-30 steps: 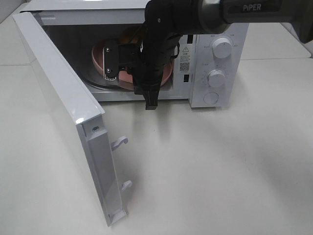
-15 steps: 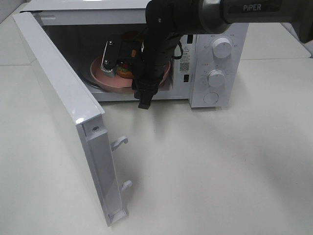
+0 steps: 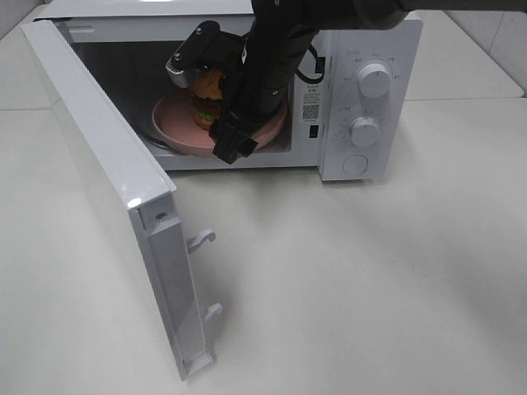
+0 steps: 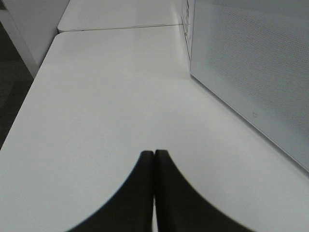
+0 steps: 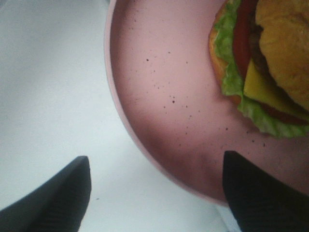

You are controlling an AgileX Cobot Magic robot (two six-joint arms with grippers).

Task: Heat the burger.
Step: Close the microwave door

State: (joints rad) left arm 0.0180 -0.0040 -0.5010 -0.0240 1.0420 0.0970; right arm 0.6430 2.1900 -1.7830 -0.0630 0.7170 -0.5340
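Inside microwave [image 3: 387, 123], burger [image 3: 206, 103] on plate [image 3: 169, 123], label [image 3: 310, 111] illegible

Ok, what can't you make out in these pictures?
High view: the right arm covers part of the burger and the plate behind it.
High view: the print by the knobs is too small to read.
Right wrist view: the frame edge cuts off part of the burger.
Left wrist view: the door hides the inside of the microwave.

Right arm [image 3: 276, 49] — black matte housing, black cable [image 3: 313, 62] looped beside it; one finger ends in a silver-grey pad [image 3: 176, 67]. Left fingers [image 4: 137, 198] — black, curved.
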